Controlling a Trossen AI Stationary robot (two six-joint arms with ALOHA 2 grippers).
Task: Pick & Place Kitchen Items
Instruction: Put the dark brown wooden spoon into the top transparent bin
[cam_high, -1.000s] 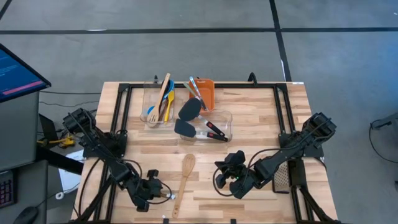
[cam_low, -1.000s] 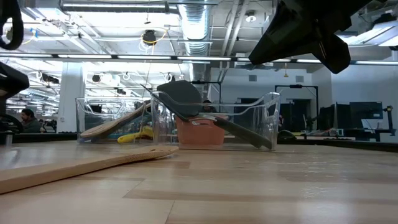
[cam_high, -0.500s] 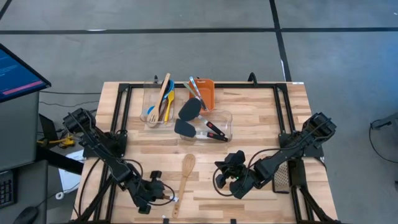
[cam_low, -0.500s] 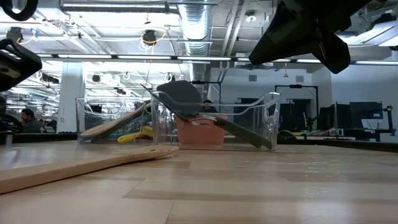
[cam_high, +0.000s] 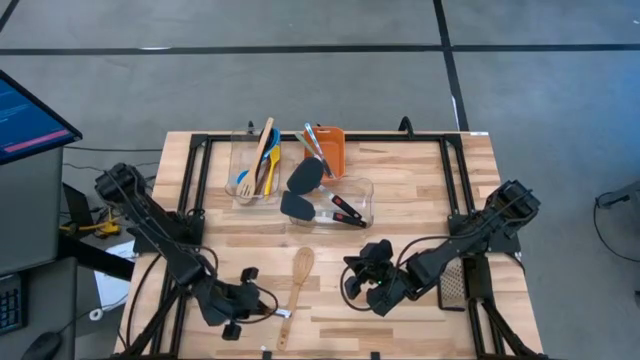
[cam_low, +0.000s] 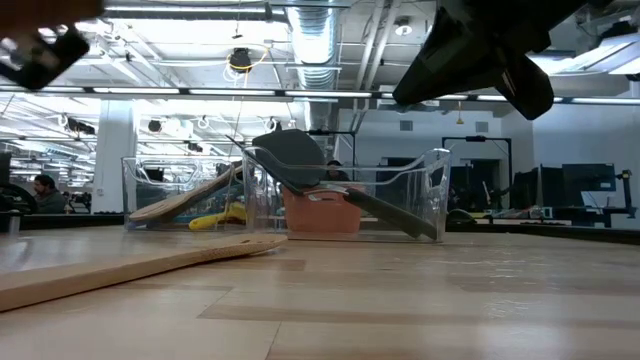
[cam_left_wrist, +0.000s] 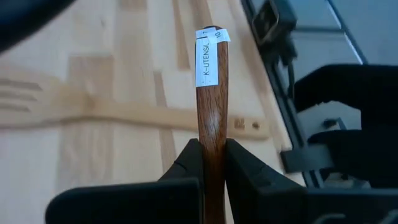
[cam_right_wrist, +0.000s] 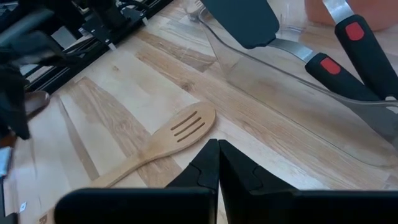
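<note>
Wood is what the left tool (cam_left_wrist: 212, 163) grips: a dark brown handle (cam_left_wrist: 212, 106) with a white paper label at its end, pinched between both fingers (cam_left_wrist: 189, 160), held above the counter (cam_high: 420, 190) near the front left edge. In the high view the left tool (cam_high: 232, 303) has swung a little toward the right compared with a second ago, and its arm's elbow has moved outward; in the low view the arm's dark part has climbed to the top left corner.

A pale slotted wooden spatula (cam_high: 296, 286) lies flat on the counter between the two tools, head pointing to the far side, unmoved since the earlier frames. The right tool (cam_high: 366, 287) hovers just beside it on the right, fingers (cam_right_wrist: 205, 167) pressed together and holding nothing; it has shifted only slightly.

Farther back, a clear tub (cam_high: 252, 172) holds blue, yellow and wooden spoons standing at a slant. A second clear tub (cam_high: 362, 192) beside it holds black turners (cam_high: 304, 177) with red-marked handles. An orange bin (cam_high: 333, 150) sits behind, with more utensils in it. These are as before.
</note>
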